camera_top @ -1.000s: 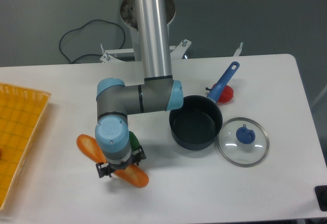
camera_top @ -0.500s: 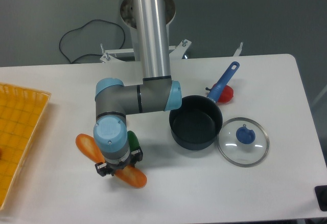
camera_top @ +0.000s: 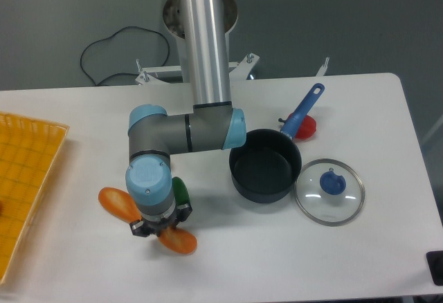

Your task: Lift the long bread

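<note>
The long bread point(camera_top: 119, 204) is an orange-brown toy baguette lying slantwise at the table's front left, one end at the upper left, the other end point(camera_top: 177, 242) at the lower right. Its middle is hidden under my wrist. My gripper point(camera_top: 160, 227) points straight down over that middle and is shut on the long bread, black fingers on either side. A green toy pepper point(camera_top: 181, 191) peeks out just right of the wrist.
A dark pot point(camera_top: 265, 165) with a blue handle point(camera_top: 304, 111) stands right of the arm. A red object point(camera_top: 306, 127) lies beside the handle. A glass lid point(camera_top: 329, 191) with a blue knob rests at the right. An orange basket point(camera_top: 24, 178) fills the left edge.
The gripper and the bread have shifted slightly left over the last second, and the bread's left end now sits lower and flatter.
</note>
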Robot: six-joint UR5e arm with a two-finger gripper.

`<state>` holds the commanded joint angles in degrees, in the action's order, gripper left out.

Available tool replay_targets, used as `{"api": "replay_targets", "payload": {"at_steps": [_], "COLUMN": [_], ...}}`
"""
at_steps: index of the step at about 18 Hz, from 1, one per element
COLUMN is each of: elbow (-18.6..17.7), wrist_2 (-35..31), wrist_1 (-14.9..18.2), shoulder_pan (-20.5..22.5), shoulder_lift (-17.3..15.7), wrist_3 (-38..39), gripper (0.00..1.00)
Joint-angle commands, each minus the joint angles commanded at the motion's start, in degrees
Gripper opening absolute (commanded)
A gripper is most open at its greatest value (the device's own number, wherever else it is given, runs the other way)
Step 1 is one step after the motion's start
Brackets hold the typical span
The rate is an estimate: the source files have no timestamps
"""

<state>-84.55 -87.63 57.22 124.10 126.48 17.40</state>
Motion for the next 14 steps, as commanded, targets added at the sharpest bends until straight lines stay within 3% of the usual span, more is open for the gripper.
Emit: {"api": "replay_targets", "payload": {"at_steps": [7,8,9,14], "elbow": [-0.1,-0.1,-0.1,-0.4], "wrist_2": [-0.4,-0.4,-0.4,-2.4], "wrist_1": [0.4,0.4,0.4,0.3], "shoulder_pan": [-1.3,-1.3,-1.3,-0.9], "shoulder_lift": [-2.5,-2.6,-2.6,-2.6], "wrist_3": [-1.4,-1.4,-1.6,-2.6], "gripper": [0.29,0.34,0.55,0.67]}}
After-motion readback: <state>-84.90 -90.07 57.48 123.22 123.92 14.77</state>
